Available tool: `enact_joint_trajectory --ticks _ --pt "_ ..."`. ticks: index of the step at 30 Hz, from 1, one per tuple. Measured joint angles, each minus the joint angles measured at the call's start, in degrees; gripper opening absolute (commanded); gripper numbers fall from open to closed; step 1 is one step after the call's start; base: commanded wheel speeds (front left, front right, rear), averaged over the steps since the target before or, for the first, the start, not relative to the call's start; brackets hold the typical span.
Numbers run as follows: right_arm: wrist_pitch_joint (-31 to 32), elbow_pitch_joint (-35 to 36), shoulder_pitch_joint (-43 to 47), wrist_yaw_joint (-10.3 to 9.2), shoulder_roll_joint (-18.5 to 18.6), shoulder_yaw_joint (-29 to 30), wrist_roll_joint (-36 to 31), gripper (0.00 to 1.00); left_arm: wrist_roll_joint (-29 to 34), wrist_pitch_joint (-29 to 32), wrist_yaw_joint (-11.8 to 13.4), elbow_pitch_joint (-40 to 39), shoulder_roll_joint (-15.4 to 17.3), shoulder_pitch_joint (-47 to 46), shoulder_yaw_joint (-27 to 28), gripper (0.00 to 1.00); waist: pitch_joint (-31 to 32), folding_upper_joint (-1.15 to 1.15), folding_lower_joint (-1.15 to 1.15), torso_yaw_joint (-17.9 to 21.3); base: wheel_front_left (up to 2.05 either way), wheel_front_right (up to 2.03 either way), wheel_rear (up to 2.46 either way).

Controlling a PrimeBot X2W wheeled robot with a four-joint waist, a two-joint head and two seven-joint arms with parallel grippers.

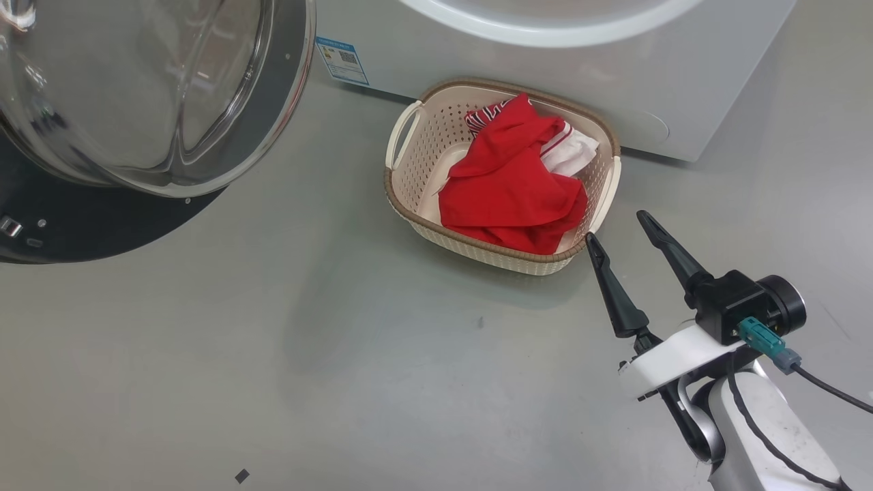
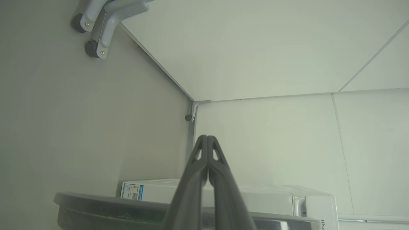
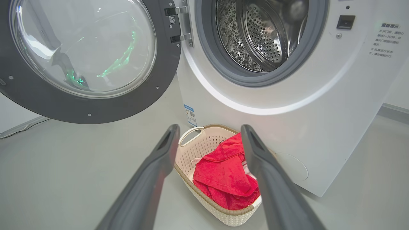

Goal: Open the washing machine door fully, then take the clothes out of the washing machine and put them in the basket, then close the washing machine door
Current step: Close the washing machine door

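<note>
**Clothes in the basket, door swung wide**

One bundle of clothes [image 1: 511,184], red with white trim, lies heaped in the basket [image 1: 416,164]. The basket stands on the floor [image 1: 273,354] just in front of the washing machine [image 1: 491,68], at about one o'clock from the middle of my head view. The washing machine door [image 1: 136,88] hangs swung out at ten o'clock. My right gripper [image 1: 616,226] hovers at four o'clock with its fingers spread wide and holding nothing, tips just beside the basket's near corner. Through the right wrist I see the steel drum [image 3: 255,41] at one o'clock. My left gripper [image 2: 207,138] is pinched together on nothing, pointing at pale wall panels [image 2: 271,143].
</note>
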State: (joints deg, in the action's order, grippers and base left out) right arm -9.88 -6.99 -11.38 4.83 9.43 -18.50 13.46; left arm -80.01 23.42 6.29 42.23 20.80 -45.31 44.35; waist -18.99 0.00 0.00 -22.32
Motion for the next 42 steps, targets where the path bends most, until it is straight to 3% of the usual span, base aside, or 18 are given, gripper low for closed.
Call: enact_joint_trajectory --ticks 9,26,42 --pt "0.0 0.5 0.0 -0.03 0.1 0.0 0.0 1.0 0.4 4.3 0.5 5.5 0.2 -0.8 -2.4 0.0 -0.7 0.0 0.0 0.4 0.0 0.0 0.0" --pt "0.0 0.6 0.0 -0.23 0.1 0.0 0.0 1.0 0.3 12.5 0.3 8.3 0.3 -3.2 -6.2 0.0 -0.3 0.0 0.0 0.2 0.0 0.0 0.0" --pt "-0.1 0.2 0.0 -0.8 0.0 0.4 0.4 1.0 -0.2 19.6 -4.4 8.8 -1.2 -3.2 -8.7 0.0 0.3 0.0 0.0 -0.5 0.0 0.0 0.0"
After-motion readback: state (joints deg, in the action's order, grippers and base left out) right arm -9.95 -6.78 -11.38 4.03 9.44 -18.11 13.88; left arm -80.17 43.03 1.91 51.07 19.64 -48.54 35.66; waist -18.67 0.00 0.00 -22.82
